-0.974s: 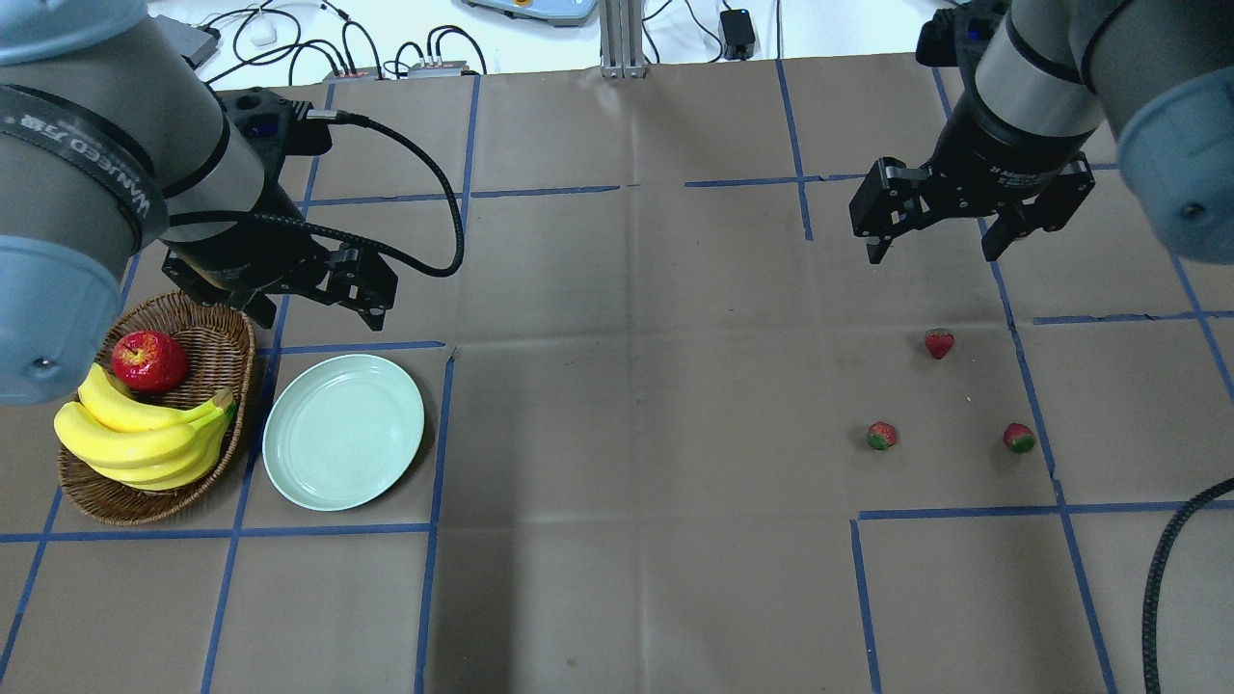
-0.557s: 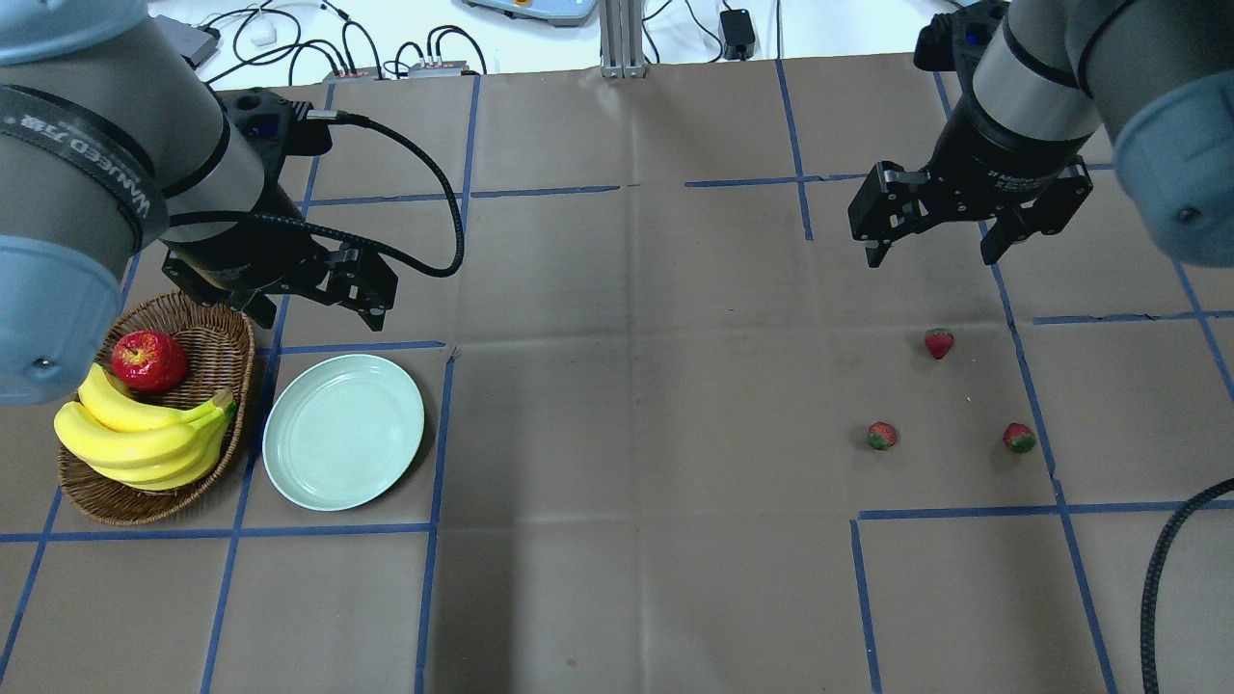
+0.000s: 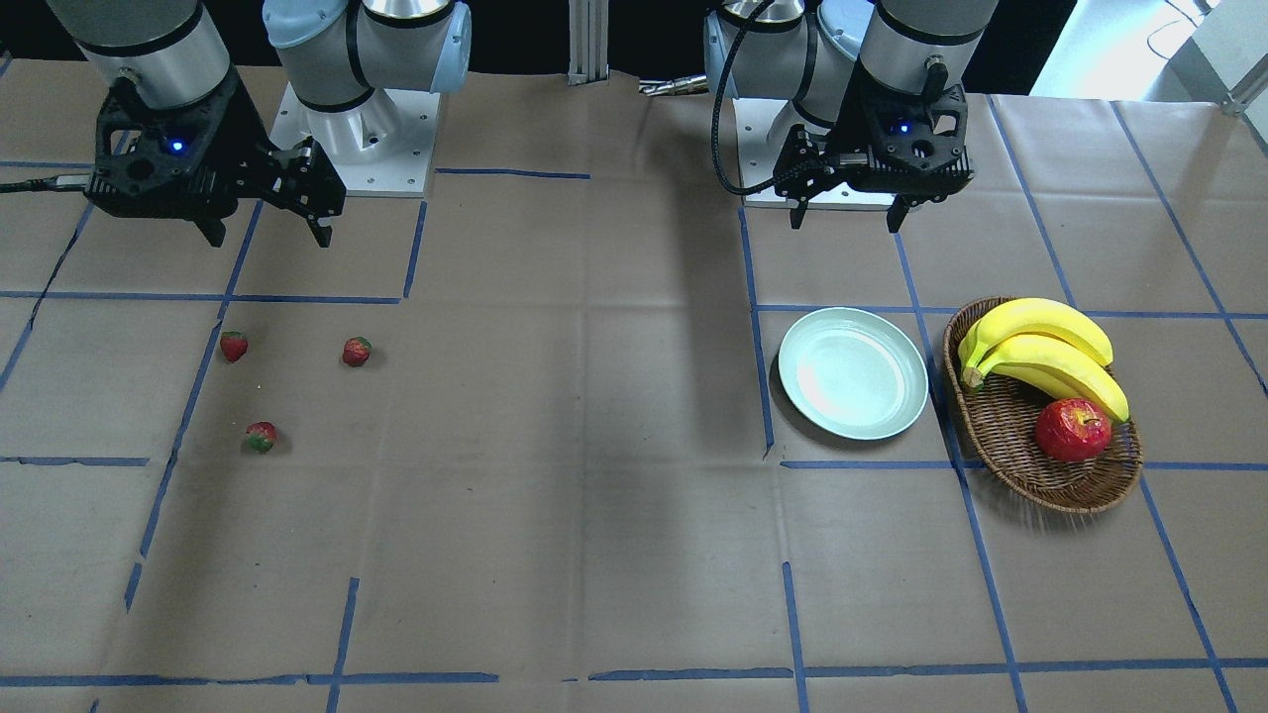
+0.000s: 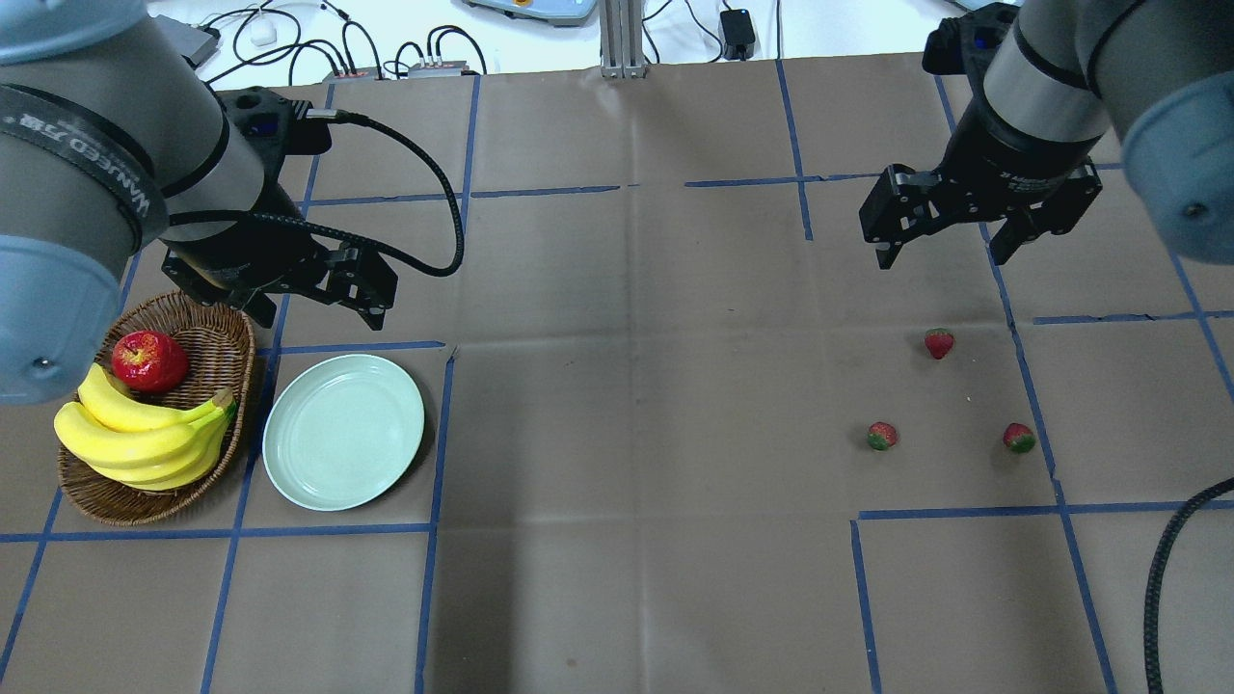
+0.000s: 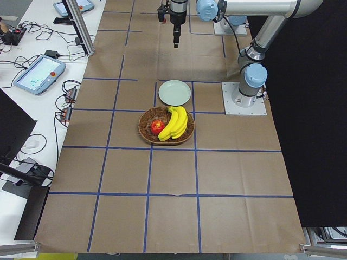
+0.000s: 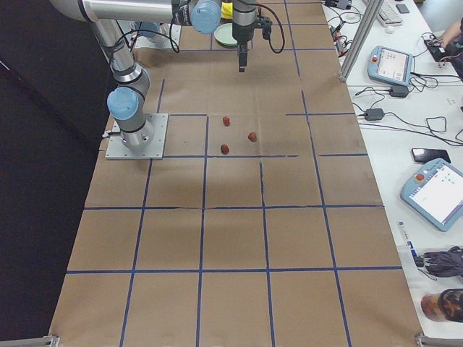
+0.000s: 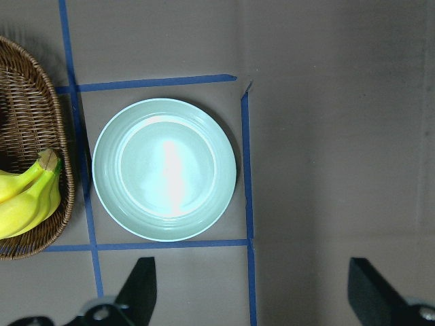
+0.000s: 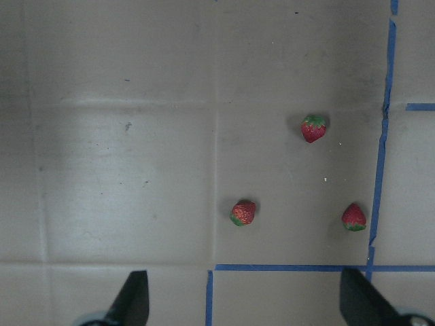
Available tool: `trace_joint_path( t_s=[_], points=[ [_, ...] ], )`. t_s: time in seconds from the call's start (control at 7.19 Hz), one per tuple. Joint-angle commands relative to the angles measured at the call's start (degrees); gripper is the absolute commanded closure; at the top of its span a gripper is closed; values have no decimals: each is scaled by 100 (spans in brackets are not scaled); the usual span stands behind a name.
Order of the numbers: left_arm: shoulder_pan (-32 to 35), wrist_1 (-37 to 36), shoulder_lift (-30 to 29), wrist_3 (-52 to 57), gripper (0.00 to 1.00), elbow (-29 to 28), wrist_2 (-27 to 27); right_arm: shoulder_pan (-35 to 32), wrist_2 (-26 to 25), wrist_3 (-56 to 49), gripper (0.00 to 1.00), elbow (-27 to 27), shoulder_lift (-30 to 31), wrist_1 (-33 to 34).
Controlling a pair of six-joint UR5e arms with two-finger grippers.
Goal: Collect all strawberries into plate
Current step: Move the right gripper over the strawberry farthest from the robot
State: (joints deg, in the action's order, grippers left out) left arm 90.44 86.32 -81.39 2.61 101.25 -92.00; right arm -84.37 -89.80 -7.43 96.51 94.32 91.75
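Basket (image 4: 227,328) w/ bananas (image 4: 135,439) + apple (image 4: 148,360) sat beside plate (image 4: 343,431), 3 strawberries (image 4: 939,343) lay far off, L gripper (image 3: 844,220) + R gripper (image 4: 943,257) hung wide open, empty.

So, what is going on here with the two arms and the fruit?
Nothing is being held. Three strawberries lie loose on the table on the robot's right side, and the right gripper hangs open near them. The plate is empty, beside the basket, with the open left gripper close by.
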Motion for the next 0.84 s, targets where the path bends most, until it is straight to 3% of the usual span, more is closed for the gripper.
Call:
trace_joint_path(
  t_s=[0.0,0.42,0.7],
  points=[
    [0,-1,-9,3,0,9,7,814,76,-1080,0,243,-10,123],
    [9,-1,-9,3,0,9,-2,852,33,-1155,0,1674,-193,2366],
    [9,8,-9,3,0,18,7,861,15,-1155,0,1959,-928,3180]
  ],
)
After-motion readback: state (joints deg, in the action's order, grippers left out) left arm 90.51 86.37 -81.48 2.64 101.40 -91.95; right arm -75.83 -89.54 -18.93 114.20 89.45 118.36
